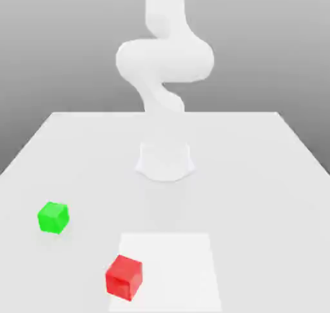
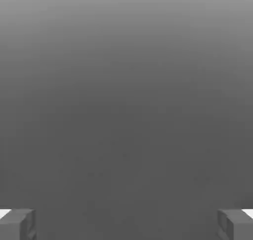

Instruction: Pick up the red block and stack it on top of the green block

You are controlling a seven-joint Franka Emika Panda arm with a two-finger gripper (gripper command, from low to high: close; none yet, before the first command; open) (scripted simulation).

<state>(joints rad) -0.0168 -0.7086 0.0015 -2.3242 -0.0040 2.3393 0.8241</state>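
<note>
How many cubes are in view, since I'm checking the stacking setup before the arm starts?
2: the red cube on the white square's edge, and the green cube on the table toward the exterior view's left.

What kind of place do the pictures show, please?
Probably a simulated robot workspace, not a real room: a smooth white table before a plain grey background, a white robot arm, and two plain cubes, green and red.

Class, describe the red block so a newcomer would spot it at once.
On the pale table, find the bright white rectangle nearest the camera in the exterior view. At its exterior view's left edge sits a small red cube; the similar cube farther back is green.
</note>
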